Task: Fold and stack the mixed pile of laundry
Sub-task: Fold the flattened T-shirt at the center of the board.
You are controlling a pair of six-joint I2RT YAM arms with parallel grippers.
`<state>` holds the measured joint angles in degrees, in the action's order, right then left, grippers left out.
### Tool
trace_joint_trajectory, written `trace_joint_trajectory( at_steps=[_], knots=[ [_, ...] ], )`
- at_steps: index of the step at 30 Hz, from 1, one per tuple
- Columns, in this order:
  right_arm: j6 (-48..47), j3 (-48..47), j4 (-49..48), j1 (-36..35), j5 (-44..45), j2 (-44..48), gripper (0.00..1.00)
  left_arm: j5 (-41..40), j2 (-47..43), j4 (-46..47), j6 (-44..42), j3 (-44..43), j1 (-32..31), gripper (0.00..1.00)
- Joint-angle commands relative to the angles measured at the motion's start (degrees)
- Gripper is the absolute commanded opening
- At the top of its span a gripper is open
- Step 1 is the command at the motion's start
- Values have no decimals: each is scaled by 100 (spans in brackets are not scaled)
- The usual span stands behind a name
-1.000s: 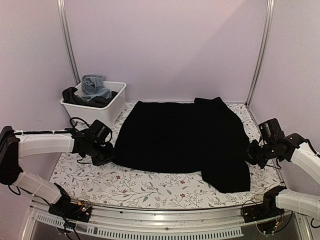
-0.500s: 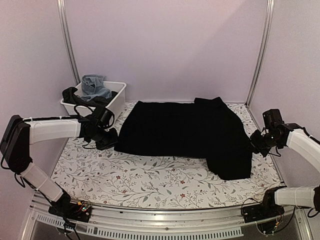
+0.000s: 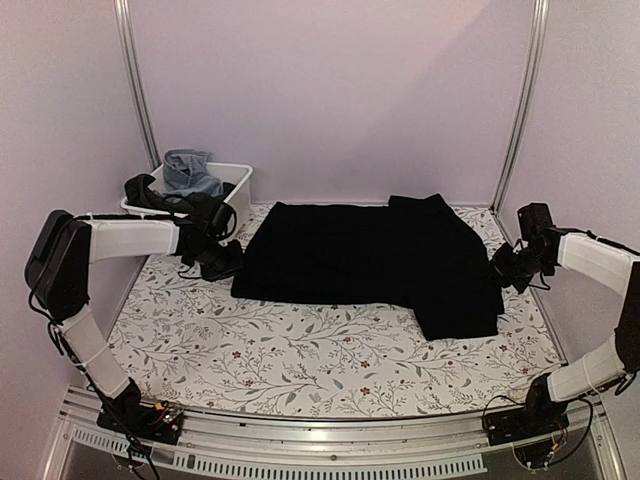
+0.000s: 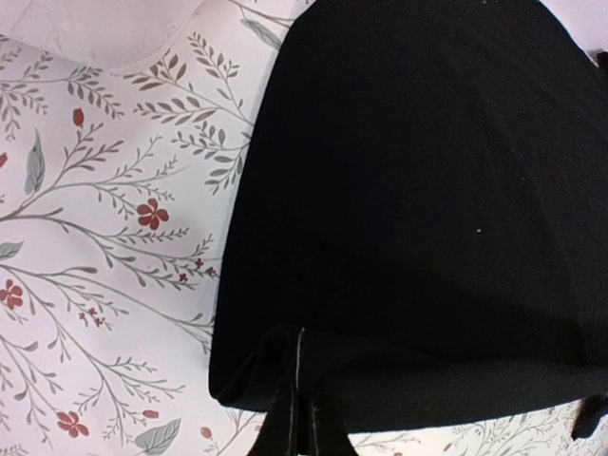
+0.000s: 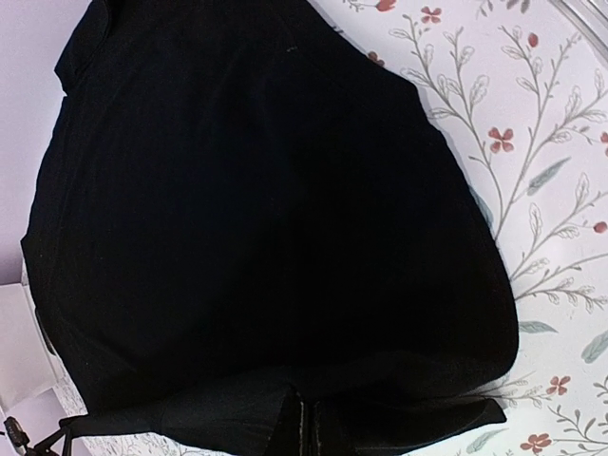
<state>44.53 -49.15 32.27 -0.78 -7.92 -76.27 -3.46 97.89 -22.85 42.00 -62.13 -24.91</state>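
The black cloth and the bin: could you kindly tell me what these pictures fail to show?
- Top external: bin wall hides most clothes inside.
- Both wrist views: black cloth folds lost in darkness.
- Left wrist: left tool cut off by the bottom edge.

Cloth (image 4: pixel 408 190) runs off wrist-view edges. Left gripper (image 4: pixel 300 366), right gripper (image 5: pixel 302 410) fingertips — black on black, outlines lost in cloth edge. Bin (image 3: pixel 232 205) wall hides lower part of jeans (image 3: pixel 190 172), dark clothes (image 3: pixel 148 190).

both arms spread low, left hand (image 3: pixel 230 268) and right hand (image 3: pixel 496 270) clamped shut.
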Motion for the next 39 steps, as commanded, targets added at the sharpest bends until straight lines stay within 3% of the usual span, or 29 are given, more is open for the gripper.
trace_joint_trajectory(
  at_steps=[1, 14, 26, 29, 33, 35, 37, 39],
  knots=[
    [-157, -413, -387, 34, -51, -474, 0, -96, 320, 83, -259, -429, 107, 0],
    [-309, -1165, -686, 34, -9, -1728, 0, -438, 1179, 130, -470, -1127, 152, 0],
    [-214, -1348, -1049, 39, -31, -2224, 1, -457, 1502, 220, -602, -1302, 231, 0],
    [-316, -1461, -1045, 210, -46, -2289, 17, -399, 1605, 153, -732, -1496, 264, 13],
    [-724, -1485, -994, 422, -231, -2040, 65, -496, 1171, 247, -951, -1296, 262, 51],
    [-1085, -1353, -962, 457, -232, -1702, 86, -495, 676, 503, -1088, -888, 264, 65],
    [-1261, -1031, -1016, 472, -376, -1310, 97, -465, 182, 650, -1169, -471, 260, 71],
    [-1293, -608, -1213, 480, -535, -849, 97, -426, -217, 748, -1153, -29, 260, 72]
  ],
)
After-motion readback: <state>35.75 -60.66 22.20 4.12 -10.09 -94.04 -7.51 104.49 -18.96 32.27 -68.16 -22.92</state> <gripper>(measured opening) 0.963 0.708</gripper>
